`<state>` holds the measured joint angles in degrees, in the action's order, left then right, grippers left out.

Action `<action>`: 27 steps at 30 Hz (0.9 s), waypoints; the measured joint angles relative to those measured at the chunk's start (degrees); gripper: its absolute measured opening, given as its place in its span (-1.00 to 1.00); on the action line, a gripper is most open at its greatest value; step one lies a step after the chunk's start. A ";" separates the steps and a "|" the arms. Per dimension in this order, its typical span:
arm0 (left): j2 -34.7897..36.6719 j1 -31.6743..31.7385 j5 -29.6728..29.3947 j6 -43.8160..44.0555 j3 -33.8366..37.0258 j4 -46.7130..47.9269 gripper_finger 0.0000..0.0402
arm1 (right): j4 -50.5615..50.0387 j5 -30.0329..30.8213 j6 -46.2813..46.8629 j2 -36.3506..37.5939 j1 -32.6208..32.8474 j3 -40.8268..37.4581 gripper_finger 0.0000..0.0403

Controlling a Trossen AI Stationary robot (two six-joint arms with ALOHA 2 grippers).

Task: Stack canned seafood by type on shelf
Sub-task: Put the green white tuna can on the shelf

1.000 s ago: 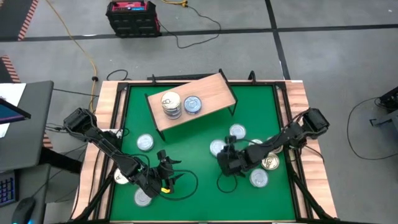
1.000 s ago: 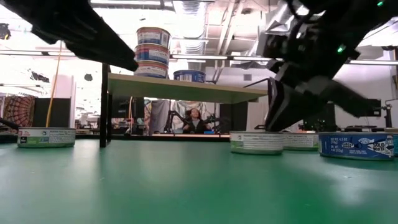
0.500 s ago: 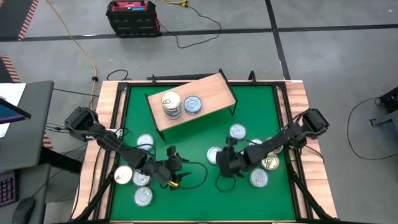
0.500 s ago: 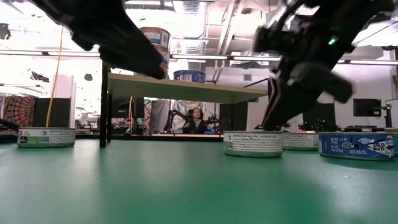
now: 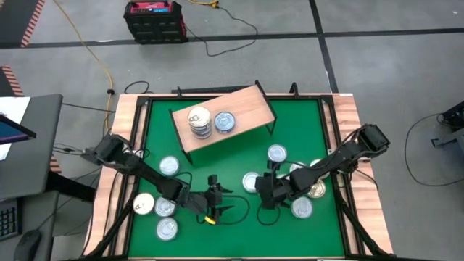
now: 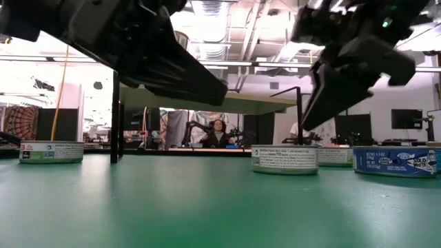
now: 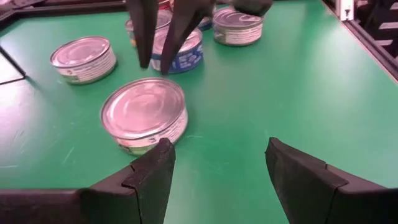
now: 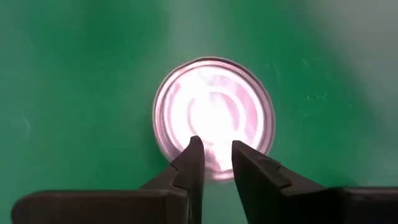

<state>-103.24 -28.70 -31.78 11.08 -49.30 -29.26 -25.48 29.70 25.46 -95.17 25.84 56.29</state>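
A silver-lidded can stands on the green table near its middle; it also shows in the left wrist view and the right wrist view. My right gripper hangs just above that can's lid, pointing down, its fingers all but closed and empty. My left gripper is open and low over the table, just left of the can and facing it. The shelf stands at the far middle on its thin black legs. It carries a stack of cans and a single can.
Several cans stand at the near left. Several more cans, one of them gold-lidded, stand to the right of my right gripper. The table has a black frame around its green top. A person sits in the room beyond the table.
My left gripper has gone toward the table's right edge, closing on the middle can, and has stayed open. My right gripper has shifted a little toward the near edge and then risen off the can's lid. The can has slid slightly toward the near edge.
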 joint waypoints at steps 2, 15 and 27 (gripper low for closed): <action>0.00 0.43 0.06 0.48 0.00 -0.02 0.20 | -2.44 0.99 1.31 0.92 0.65 0.02 -0.41; 0.00 0.81 4.80 -2.33 -0.02 -4.63 0.20 | 22.89 -1.73 3.05 12.48 -2.54 -20.51 -0.41; -6.97 4.30 11.97 -3.66 0.00 -15.47 0.20 | 34.79 -8.86 3.17 9.71 -6.80 -25.57 -0.41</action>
<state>-110.21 -24.40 -19.81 7.42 -49.30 -44.73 9.31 20.84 28.63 -85.46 19.03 30.72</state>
